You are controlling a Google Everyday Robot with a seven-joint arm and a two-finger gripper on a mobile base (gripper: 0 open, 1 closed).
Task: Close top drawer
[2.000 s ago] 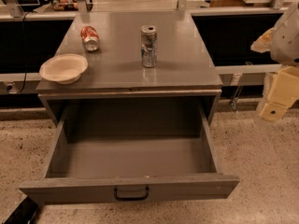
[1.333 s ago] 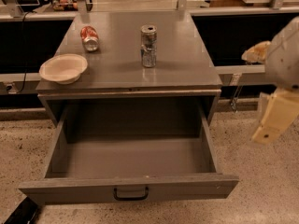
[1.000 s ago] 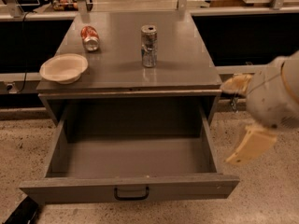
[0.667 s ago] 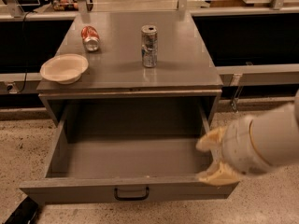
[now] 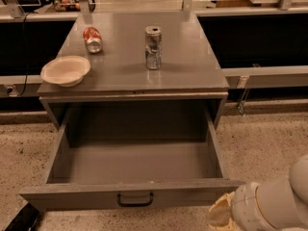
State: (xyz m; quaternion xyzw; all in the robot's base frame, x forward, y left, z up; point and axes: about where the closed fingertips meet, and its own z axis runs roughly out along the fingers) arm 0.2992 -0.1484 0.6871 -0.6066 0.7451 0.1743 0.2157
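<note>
Gripper [image 5: 220, 216]: cream-coloured, low in the right-hand corner of the view, at the end of a thick white arm [image 5: 276, 203]. It sits just beside the right end of the drawer front and lower in the view than that front.
Grip: I cannot tell whether it is open or closed. Nothing shows in its hold, and I cannot tell whether it touches the drawer front.
Top drawer [image 5: 134, 162]: pulled far out of the cabinet toward the camera, with its grey floor and both side walls in full view.
Drawer front [image 5: 72, 196]: plain grey, nearest the camera, running across the lower part of the view.
Handle [image 5: 135, 199]: small and black, centred on the drawer front.
Cabinet top [image 5: 187, 66]: a flat grey surface directly above the drawer opening.
Silver can [image 5: 153, 47]: upright, near the middle of the cabinet top.
Red can [image 5: 92, 39]: lying on its side, toward the back left of the cabinet top, well apart from the silver can.
Bowl [image 5: 65, 70]: pale and shallow, at the left edge of the cabinet top, near the front.
Floor [image 5: 262, 138]: speckled, on both sides of the drawer.
</note>
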